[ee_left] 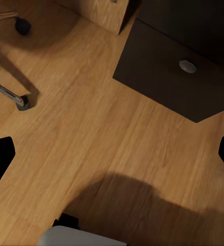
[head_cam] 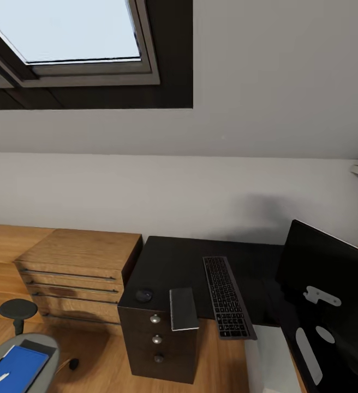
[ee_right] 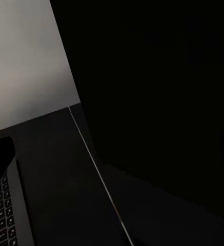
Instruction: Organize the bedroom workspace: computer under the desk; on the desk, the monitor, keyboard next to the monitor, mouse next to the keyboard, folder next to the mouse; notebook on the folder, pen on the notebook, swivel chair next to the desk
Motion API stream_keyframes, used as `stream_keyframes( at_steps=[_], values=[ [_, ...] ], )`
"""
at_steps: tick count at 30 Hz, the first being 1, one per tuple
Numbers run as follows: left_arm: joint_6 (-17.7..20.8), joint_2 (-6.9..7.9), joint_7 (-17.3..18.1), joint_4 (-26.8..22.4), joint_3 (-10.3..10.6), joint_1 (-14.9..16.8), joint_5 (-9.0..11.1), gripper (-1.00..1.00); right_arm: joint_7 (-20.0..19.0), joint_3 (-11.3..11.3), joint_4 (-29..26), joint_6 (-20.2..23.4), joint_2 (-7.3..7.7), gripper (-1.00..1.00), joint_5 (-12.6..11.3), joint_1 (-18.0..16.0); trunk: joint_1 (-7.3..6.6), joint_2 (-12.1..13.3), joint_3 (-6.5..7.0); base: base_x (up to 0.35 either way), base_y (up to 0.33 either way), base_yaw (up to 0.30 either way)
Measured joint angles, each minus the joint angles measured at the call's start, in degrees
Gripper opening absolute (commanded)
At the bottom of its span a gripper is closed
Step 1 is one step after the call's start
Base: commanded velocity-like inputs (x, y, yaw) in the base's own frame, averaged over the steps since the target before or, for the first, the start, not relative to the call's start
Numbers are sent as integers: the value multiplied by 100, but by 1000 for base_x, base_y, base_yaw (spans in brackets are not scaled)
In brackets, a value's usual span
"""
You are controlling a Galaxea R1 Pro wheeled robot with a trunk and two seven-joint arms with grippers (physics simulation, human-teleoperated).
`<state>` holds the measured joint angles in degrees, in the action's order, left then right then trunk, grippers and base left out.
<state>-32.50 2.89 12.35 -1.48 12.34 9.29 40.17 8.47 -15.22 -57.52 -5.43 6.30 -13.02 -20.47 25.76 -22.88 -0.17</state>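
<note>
Looming nearest, the monitor stands upright on the tabletop beside the keyboard; I cannot tell either tool's state.

Soft, even daylight from a bright, washed-out skylight at the upper left of the head view. Pale wall evenly lit, with one faint grey smudge of shadow above the counter. Black top and monitor nearly swallowing all detail, apart from a few pale grey parts of my own arm in front of the screen. Wide-angle stretch toward the edges, skylight frame skewed. Left wrist view warm and clear: wooden floor crossed by a broad, soft-edged dark shadow and thinner ones. Right wrist view very dim, mostly black, one grey wall patch, a thin bright edge line, slightly grainy.
</note>
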Motion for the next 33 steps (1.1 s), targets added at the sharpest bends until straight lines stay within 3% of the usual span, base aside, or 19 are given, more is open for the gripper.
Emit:
stream_keyframes(
  at_steps=[9, 18, 33],
  values=[
    [-4, 0, 1, 0, 1, 0, -1, 100, 24, -6, 5, 1, 0, 100, 0, 0, -1, 0, 0, 173, -109, 0],
    [-8, 0, 0, 0, 1, 0, -1, 100, 265, 0, 9, 3, 1, 100, -7, 0, 0, 0, 0, 45, -30, 0],
    [-11, 0, 0, 0, 0, 0, 6, 100, 328, 1, 9, 3, 1, 100, -9, 1, 0, 0, 0, 80, -20, 0]
  ],
)
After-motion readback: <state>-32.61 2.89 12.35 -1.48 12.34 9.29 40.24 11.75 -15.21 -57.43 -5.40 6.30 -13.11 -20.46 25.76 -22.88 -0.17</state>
